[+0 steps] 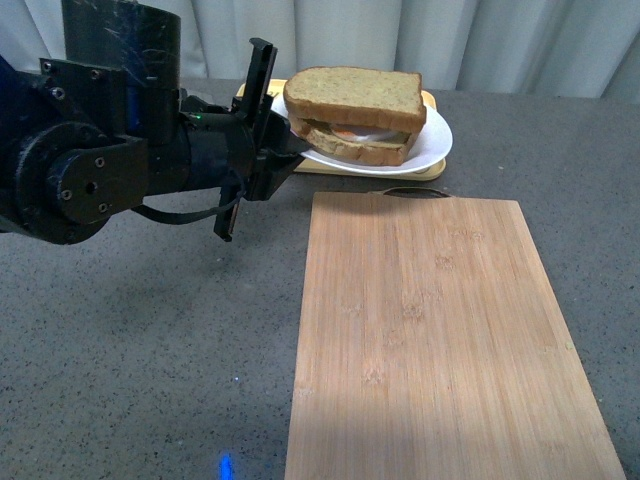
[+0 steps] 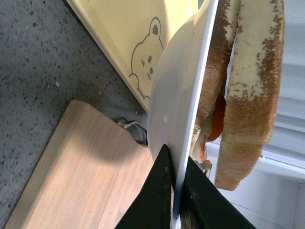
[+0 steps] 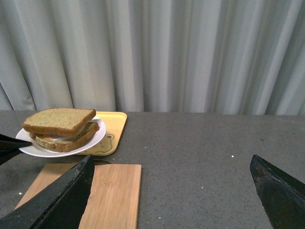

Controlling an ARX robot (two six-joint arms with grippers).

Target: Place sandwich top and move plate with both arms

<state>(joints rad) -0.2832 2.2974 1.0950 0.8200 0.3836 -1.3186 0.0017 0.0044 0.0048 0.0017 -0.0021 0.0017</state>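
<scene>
Grey speckled tabletop, pale curtains behind. Left gripper is clamped on the left rim of the white plate, holding it just beyond the far end of the wooden board, over a yellow tray. The sandwich top caps the filling on the plate. Right gripper gapes wide and empty, well to the board's right. Likely risk: gripped on one side only, the plate could sag — and the top slice slide off.
</scene>
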